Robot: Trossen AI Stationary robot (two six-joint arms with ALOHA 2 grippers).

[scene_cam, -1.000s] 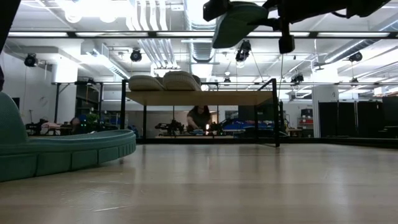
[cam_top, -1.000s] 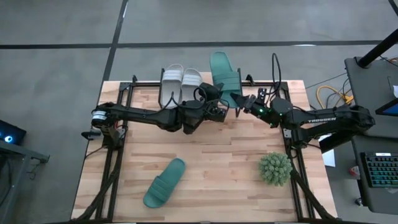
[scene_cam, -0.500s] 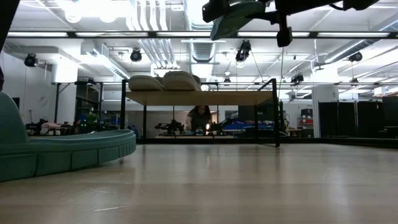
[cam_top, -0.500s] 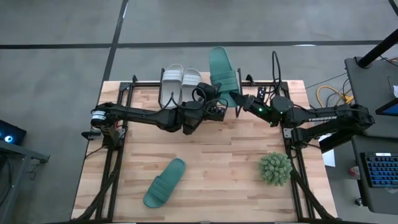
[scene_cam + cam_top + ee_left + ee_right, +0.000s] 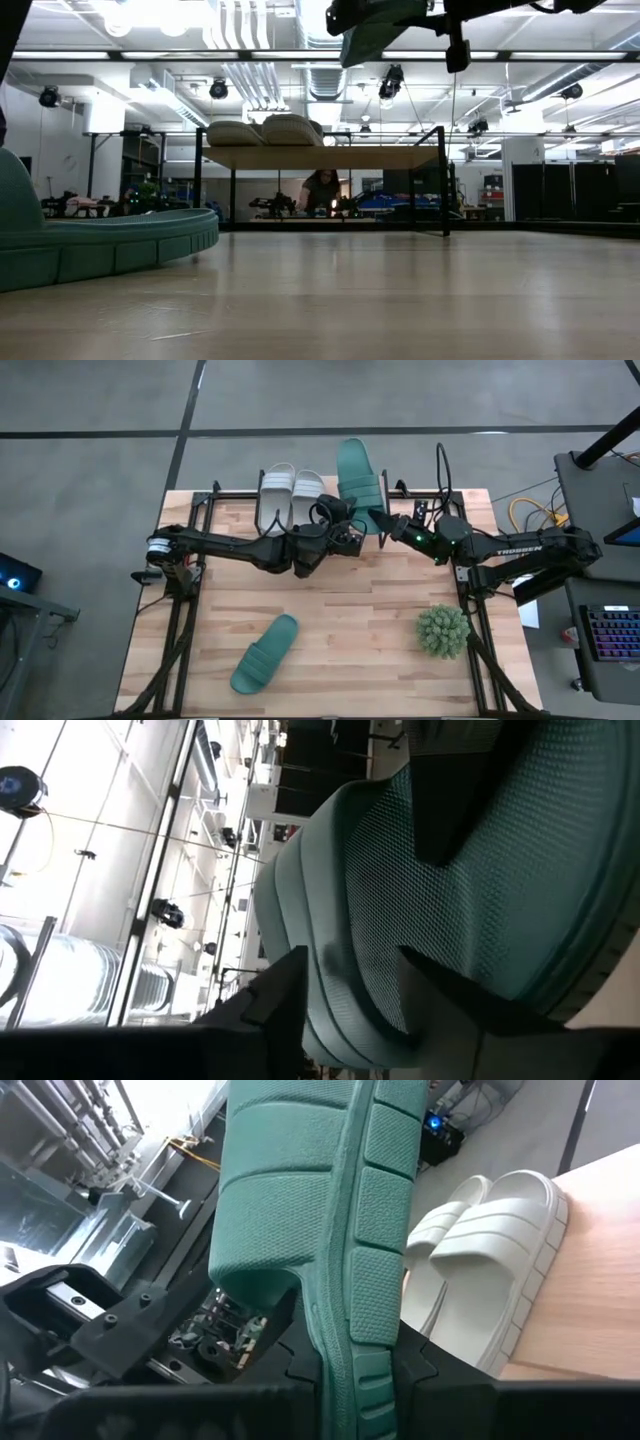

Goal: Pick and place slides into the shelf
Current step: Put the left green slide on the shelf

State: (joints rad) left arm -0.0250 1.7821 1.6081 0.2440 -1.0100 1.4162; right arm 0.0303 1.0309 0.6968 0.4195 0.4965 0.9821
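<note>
Both arms reach inward, left gripper (image 5: pixel 350 538) and right gripper (image 5: pixel 385 528) nearly meeting.

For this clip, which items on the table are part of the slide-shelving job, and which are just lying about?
Part of the job:
- white pair of slides on the shelf
- teal slide held up by the right gripper, left gripper at it too
- second teal slide lying on the table

Lying about:
- spiky green plant ball
</note>
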